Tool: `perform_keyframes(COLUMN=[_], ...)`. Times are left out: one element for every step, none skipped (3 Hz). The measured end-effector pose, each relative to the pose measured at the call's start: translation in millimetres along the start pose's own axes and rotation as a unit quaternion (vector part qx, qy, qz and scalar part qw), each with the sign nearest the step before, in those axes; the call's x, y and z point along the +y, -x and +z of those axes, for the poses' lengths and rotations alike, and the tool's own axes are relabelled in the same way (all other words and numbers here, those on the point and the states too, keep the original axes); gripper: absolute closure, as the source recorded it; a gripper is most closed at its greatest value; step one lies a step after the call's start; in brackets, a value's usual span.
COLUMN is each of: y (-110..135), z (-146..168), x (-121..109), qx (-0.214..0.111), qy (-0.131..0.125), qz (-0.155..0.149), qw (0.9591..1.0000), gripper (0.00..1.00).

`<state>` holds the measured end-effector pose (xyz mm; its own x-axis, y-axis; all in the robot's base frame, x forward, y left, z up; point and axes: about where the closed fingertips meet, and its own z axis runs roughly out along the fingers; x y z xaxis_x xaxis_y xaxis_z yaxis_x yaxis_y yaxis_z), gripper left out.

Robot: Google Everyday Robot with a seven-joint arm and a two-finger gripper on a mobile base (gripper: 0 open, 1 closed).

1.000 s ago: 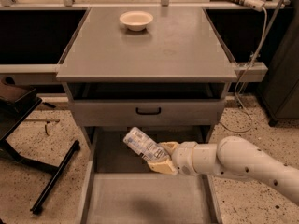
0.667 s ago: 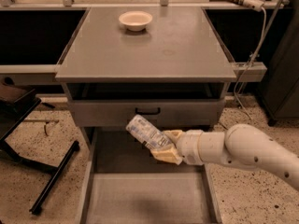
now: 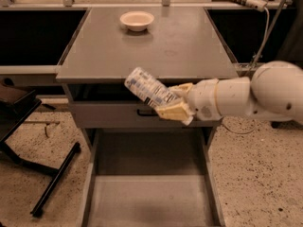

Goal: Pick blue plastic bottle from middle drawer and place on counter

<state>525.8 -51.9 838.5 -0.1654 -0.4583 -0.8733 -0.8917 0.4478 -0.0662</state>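
— The blue plastic bottle [image 3: 146, 90]: where does it sit against you?
— Clamped between my two cream fingers [image 3: 173, 111]. One lies over it and the other under it, and they grip the end nearest my wrist. The rest sticks out past the tips, up and to the left.
— Level?
— No, tilted, with the free end higher than the held one. It hangs in the air just in front of the front edge of the bench [image 3: 156, 56], touching nothing but me. It crosses the dark gap under that edge and the top of the grey drawer front [image 3: 109, 115] with its black handle.
— How does it look?
— Clear plastic wrapped in a white label with blue print. I cannot tell which end carries the cap.
— And around you?
— Below, the middle drawer [image 3: 149, 202] stands pulled out, showing its flat grey floor and low side walls. My white arm [image 3: 236, 98] comes in from the right. Far back on the bench sits a cream bowl [image 3: 137, 20], well apart from the bottle.
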Motion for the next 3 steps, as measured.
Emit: perform_keyframes(y=[56.8, 56.8, 78.2], z=[-4.1, -4.1, 3.7], x=[-9.0, -9.0, -23.5], qx=[-0.016, -0.016, -0.022], qy=[0.023, 0.023, 0.014], qz=[-0.029, -0.029, -0.057], qw=[0.9992, 0.9992, 0.998], gripper=[1.0, 1.0, 1.0])
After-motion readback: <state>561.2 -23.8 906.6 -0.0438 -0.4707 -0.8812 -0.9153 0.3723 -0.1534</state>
